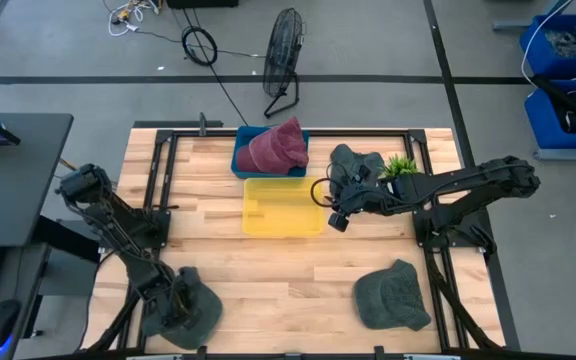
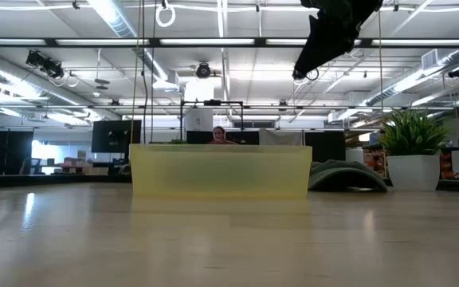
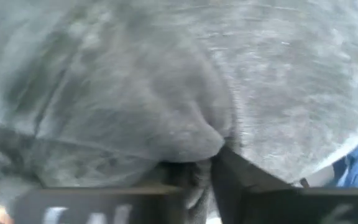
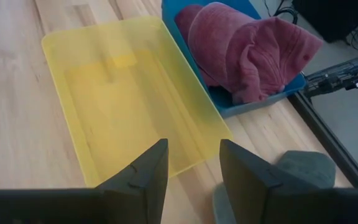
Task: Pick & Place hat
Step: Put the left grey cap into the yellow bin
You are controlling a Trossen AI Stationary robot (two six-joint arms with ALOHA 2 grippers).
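My right pincer (image 1: 336, 216) hung above the worktop (image 1: 218, 240) just off the right edge of the yellow bin (image 1: 283, 207), near the middle of the worktop toward its far edge. Its fingers (image 4: 146, 172) stood apart with nothing between them; the right wrist view looked down through the gap onto the yellow bin's edge and the bare wood beside it. In the low view the pincer (image 2: 305, 73) showed high over the bin, touching nothing.

My left pincer (image 1: 180, 300) was down at the near left corner of the worktop, on a grey hat (image 1: 188, 310). The left wrist view was filled with that hat's grey fabric (image 3: 166, 93), gathered into a fold right at the fingertips (image 3: 229, 171), so I logged the pincer as clamped on it.

Other items noted: a red hat (image 1: 276, 148) lay in the blue bin (image 1: 240, 160) at the far edge, that bin touching the yellow bin's far side. A second grey hat (image 1: 393, 295) lay near the near right corner. A third grey hat (image 1: 353, 160) lay at the far edge beside a small potted plant (image 1: 400, 165).
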